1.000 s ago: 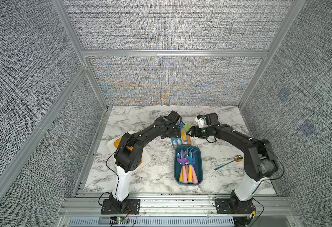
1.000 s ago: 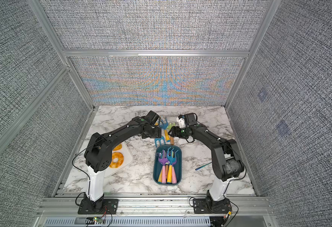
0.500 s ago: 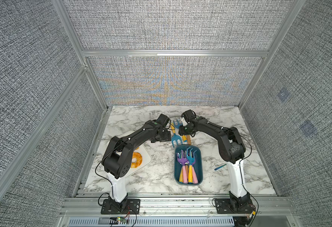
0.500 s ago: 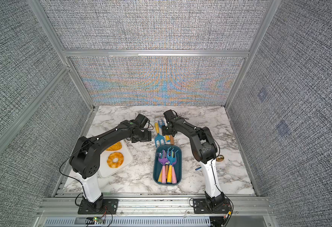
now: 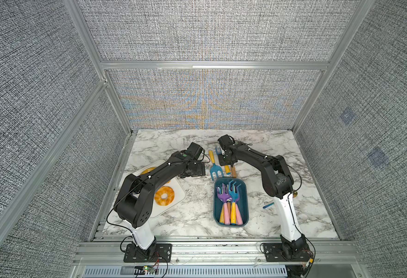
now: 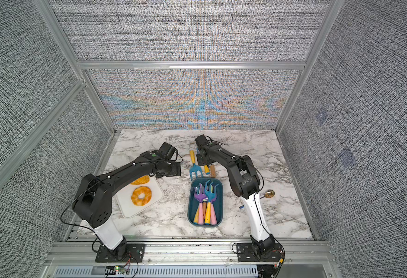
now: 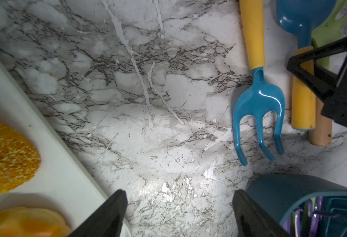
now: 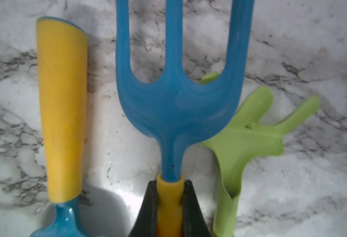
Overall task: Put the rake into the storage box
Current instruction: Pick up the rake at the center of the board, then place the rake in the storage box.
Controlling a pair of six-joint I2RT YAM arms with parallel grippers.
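Gripping the yellow handle of a blue rake (image 8: 174, 106), the right claw (image 8: 170, 197) is clamping shut just behind the head. This rake is lying on the marble tabletop (image 5: 188, 216) just beyond the far end of the storage box (image 5: 243, 204), its long axis running near-to-far, tines pointing at the back wall. A green rake (image 8: 248, 139) is touching it, and a second blue rake (image 7: 258, 106) is pointing the opposite way. The box is holding several rakes (image 5: 229, 195). The left claw (image 7: 178, 197) is hovering wide open, gripping nothing
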